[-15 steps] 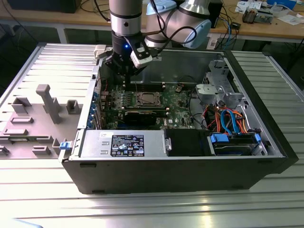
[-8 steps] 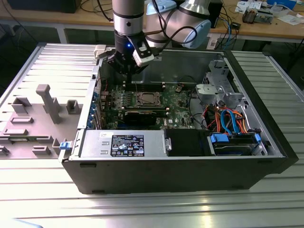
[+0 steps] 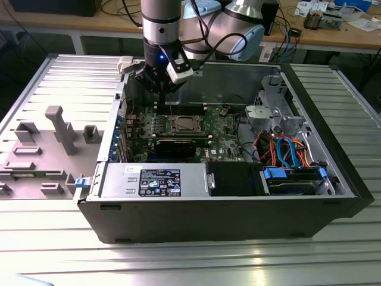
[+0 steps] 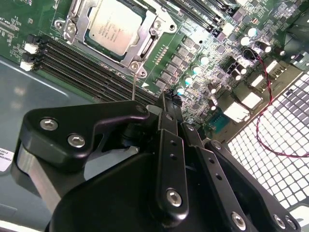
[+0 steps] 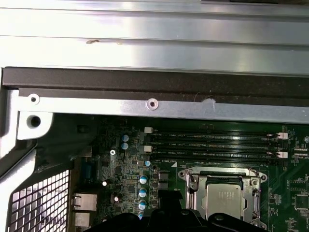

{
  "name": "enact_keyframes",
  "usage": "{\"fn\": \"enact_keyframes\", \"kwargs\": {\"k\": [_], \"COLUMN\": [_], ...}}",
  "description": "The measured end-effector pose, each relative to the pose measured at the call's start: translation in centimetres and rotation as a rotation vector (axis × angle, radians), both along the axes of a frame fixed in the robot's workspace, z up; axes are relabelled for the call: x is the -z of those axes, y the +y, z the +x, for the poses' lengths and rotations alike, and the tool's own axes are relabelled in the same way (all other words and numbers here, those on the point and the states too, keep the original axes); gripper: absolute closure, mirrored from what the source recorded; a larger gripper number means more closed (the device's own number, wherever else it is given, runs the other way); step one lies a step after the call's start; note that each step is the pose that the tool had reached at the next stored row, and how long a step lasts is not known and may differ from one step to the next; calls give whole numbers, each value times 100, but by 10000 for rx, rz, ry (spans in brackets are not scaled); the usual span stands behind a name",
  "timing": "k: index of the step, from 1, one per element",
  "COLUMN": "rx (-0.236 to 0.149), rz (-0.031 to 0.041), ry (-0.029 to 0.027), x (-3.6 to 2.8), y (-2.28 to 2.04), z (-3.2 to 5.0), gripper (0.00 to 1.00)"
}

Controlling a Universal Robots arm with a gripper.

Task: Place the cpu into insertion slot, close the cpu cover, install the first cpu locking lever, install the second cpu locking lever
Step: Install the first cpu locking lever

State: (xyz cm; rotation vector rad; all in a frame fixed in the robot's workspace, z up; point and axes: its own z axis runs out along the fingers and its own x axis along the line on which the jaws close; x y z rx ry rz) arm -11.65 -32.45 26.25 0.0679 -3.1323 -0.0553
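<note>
Cpu (image 4: 115, 29): square, silver-grey, perhaps matte

the ribbed metal surface (image 3: 178, 262) carries an open computer case (image 3: 238, 220) mid-surface and grey plastic fixtures (image 3: 59, 128) toward the edge at the exterior view's left.

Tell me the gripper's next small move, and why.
Probably ease down toward the thin upright rod at the insertion slot's corner: the cpu sits inside, the cpu cover looks laid over it, and the gripper hovers close by.
</note>
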Motion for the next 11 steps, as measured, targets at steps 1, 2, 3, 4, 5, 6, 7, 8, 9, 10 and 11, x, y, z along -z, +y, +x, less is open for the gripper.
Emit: {"fn": "enact_keyframes", "kwargs": {"k": [1,2,3,4,5,6,7,8,9,10,11], "rx": [0,0,0,-1,-1,-1,0,0,0,-4,-2], "rz": [0,0,-1,2,3,2,0,0,0,-1,-1], "ry": [0,0,0,-3,-7,-8,-7,-7,-6,-7,-7], "x": [1,1,1,4,7,9,10,12,12,13,13], "y": [0,0,0,1,4,6,11,20,29,36,43], "z": [0,0,0,1,1,0,1,4,9,20,29], "gripper": [89,89,89,89,89,89,89,89,89,89,89]}}
